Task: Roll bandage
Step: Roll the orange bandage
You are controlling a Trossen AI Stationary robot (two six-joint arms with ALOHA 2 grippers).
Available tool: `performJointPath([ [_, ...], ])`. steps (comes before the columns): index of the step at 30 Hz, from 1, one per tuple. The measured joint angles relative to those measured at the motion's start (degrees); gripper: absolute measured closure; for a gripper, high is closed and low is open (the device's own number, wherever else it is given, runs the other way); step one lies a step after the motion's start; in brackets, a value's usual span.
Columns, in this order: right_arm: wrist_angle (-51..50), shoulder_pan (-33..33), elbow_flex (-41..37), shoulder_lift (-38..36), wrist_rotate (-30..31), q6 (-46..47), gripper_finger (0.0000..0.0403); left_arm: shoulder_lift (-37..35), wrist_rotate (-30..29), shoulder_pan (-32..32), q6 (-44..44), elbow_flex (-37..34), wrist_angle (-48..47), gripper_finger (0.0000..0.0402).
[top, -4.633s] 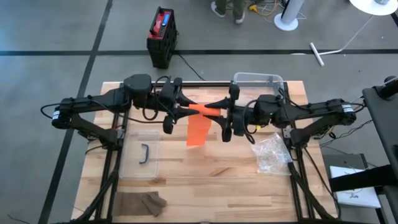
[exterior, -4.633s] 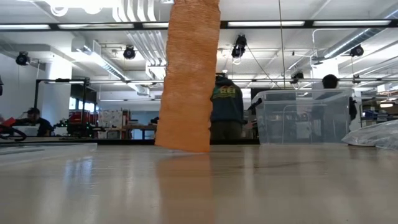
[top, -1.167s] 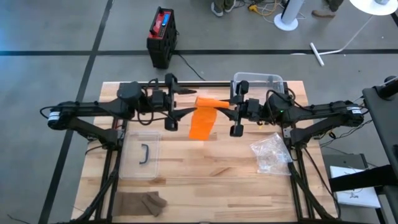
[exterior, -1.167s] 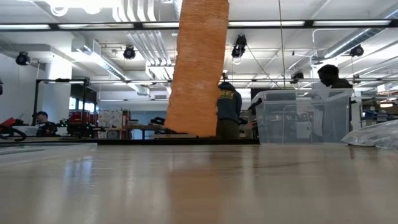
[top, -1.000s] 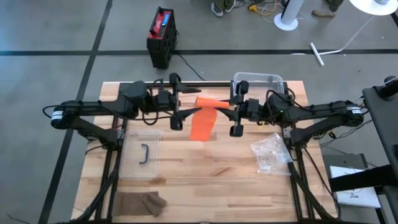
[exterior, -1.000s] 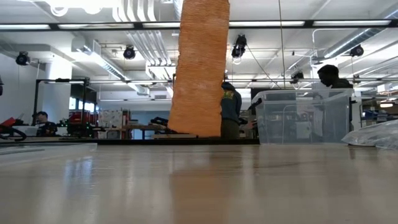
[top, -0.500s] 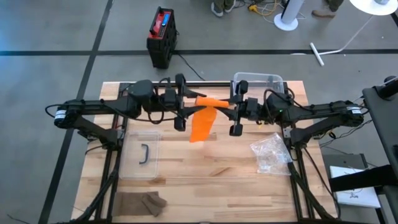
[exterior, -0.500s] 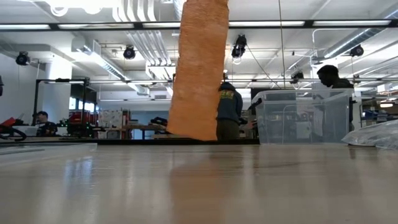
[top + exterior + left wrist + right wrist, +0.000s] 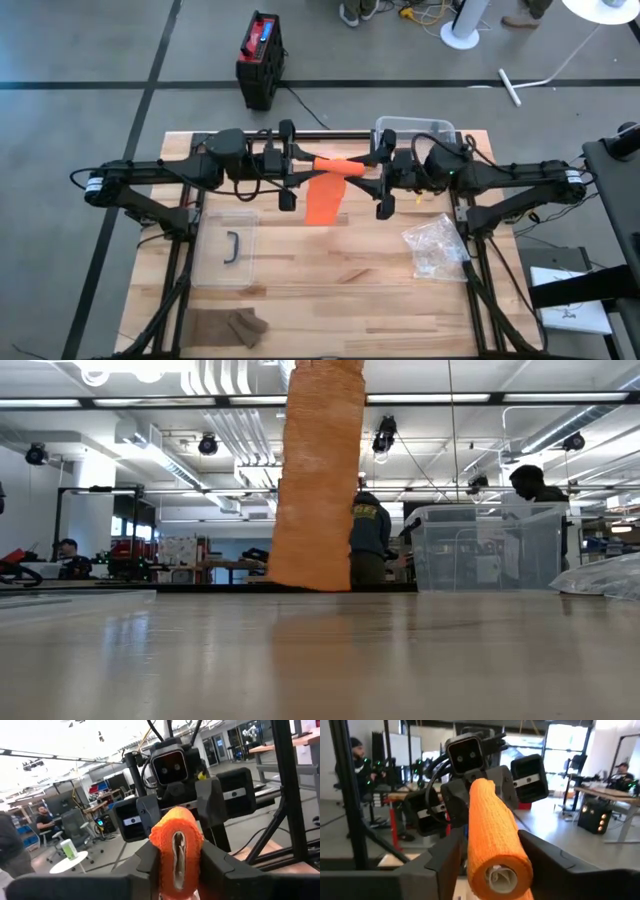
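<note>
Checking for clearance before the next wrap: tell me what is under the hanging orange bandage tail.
Under the bandage tail, only bare wooden table shows. In the low view its bottom edge hangs near the tabletop; contact cannot be told. The patch of table directly behind the strip is bare.

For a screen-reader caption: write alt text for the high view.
An orange bandage roll is held above a wooden table between the left gripper and right gripper, its loose tail hanging down. A clear lid and plastic bag lie on the table.
</note>
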Motion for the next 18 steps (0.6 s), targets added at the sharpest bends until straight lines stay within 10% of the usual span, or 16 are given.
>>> performJointPath([
  [18,-1.02,-0.23,3.31,-1.28,-3.83,3.31,0.0123,-1.20,4.85,-1.01,7.33,-0.07,-0.76,0.0347],
])
